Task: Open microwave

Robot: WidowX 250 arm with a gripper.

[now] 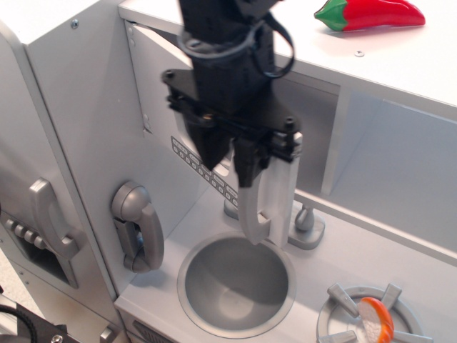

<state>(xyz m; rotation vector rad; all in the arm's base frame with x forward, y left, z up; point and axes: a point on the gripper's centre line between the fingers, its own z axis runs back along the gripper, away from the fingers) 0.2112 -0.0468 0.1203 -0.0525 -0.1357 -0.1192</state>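
I see the microwave (pixel 161 93) high in the grey toy kitchen, under the white top, its door swung well out from the left-hand hinge edge so the free edge with the long silver handle (pixel 265 204) now hangs out over the round sink (pixel 237 282). The button row (pixel 203 168) runs diagonally down the door face, partly behind my arm. To the right of the door the compartment stands open, and beyond its divider the doorless cubby (pixel 389 171) shows bare grey walls.

My gripper (pixel 230 158) sits at the top of that handle, black fingers pointing down; one finger (pixel 246 171) overlaps the handle, but I cannot tell whether it is clamped.

The handle's lower end clears the sink rim with room beneath. The faucet base (pixel 308 227) sits just behind it. The toy phone (pixel 137 227) hangs on the left wall, well apart. A red pepper (pixel 371 14) lies on top, and the burner (pixel 364 318) sits at lower right.
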